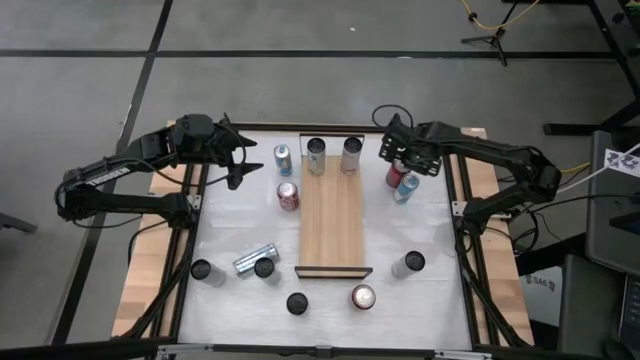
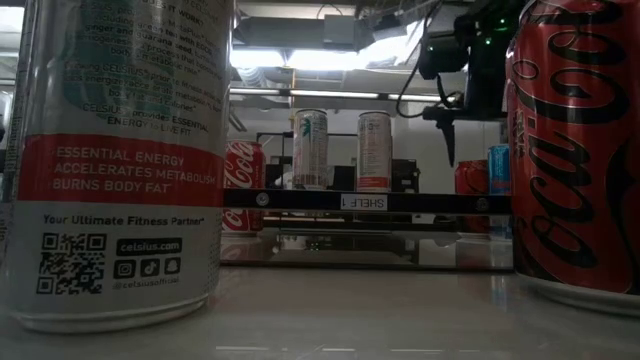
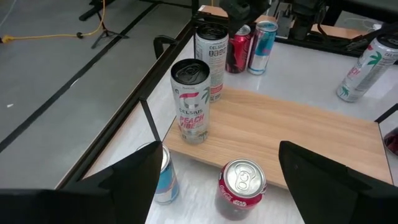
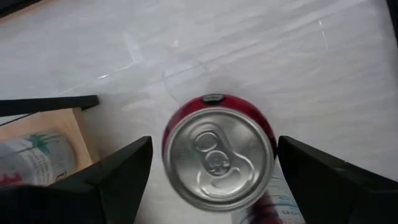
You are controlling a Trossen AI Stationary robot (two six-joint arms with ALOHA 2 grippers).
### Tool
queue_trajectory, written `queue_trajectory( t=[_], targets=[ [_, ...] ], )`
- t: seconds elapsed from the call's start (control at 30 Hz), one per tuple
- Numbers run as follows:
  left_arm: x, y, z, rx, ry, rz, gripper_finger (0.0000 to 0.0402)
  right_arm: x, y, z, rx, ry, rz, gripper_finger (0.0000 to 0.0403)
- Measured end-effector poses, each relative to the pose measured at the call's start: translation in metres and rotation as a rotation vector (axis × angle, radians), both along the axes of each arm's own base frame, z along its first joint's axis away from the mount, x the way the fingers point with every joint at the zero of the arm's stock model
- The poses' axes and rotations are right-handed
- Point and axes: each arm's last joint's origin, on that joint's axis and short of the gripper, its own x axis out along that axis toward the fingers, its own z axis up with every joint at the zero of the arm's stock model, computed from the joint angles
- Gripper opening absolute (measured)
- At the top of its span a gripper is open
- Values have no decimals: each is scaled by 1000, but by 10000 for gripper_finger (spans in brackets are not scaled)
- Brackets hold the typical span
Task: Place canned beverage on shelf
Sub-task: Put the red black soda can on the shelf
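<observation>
Two cans (image 1: 333, 156) stand on the shelf (image 1: 333, 225). Right gripper (image 4: 214, 165), fingers spread over the red can (image 4: 217, 152), should drop straight, squeeze gently.

- Tall white-and-red Celsius can (image 2: 120, 160), nearest in the low view: "ESSENTIAL ENERGY".
- Dark shelf lip (image 2: 365, 202): "SHELF 1".
- White palm-print can (image 3: 191, 102): "CELSIUS PEACH VIBE".

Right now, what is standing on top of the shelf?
Two upright cans stand on the shelf at its far end: a Celsius Peach Vibe can and another Celsius can. The rest of the plank is bare; nothing shows beneath it.
</observation>
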Motion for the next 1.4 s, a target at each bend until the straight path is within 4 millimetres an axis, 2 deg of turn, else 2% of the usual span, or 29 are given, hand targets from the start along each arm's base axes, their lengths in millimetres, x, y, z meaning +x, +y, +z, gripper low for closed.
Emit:
queue_trajectory(
  t=[0.33, 1.4],
  targets=[
    [0, 0, 0, 0, 1, 0, 313, -3, 2, -13, 14, 14, -23, 335],
    [0, 0, 0, 1, 1, 0, 313, -2, 1, -13, 4, 18, 35, 335]
  ],
)
